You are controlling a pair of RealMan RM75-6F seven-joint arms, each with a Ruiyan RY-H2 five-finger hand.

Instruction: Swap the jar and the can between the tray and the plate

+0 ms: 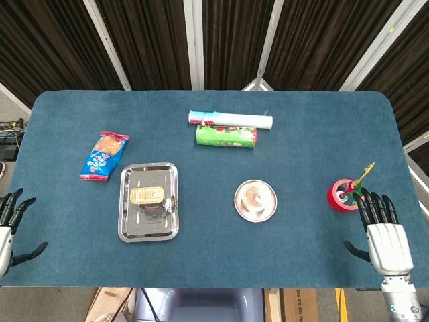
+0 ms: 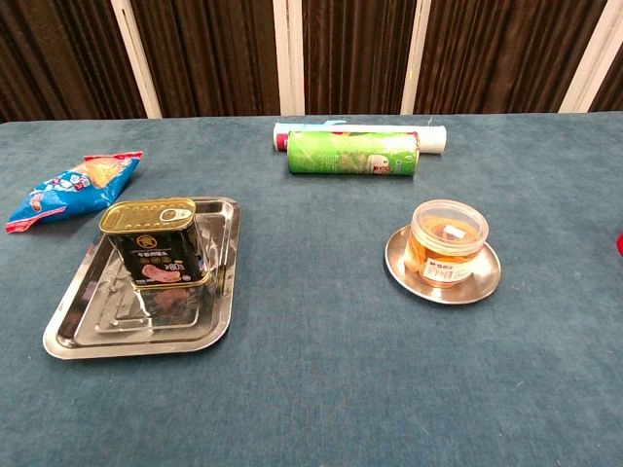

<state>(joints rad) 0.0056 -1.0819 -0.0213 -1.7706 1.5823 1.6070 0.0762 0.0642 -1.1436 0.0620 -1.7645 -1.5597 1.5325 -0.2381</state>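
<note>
The can [image 2: 156, 241] stands in the tray [image 2: 92, 326], the jar [image 2: 447, 241] on the plate [image 2: 484, 283]; both hands, left [image 1: 9, 225] and right [image 1: 383, 233], hover spread and empty above the surface's near corners

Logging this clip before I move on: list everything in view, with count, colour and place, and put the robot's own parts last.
can: one, black and gold, upright in the tray
tray: one, silver, table's left half
jar: one, clear with amber contents, on the plate
plate: one, silver, round, right of the tray
snack bag: one, blue and red, far side of the tray, to its left
green tube: one, lying on its side, table's far middle
white roll: one, lying just behind the green tube
red tape roll: one, table's right side, small items inside
table: one, blue cloth
left hand: black fingers, empty, left edge
right hand: white with black fingers, empty, near right corner
</note>
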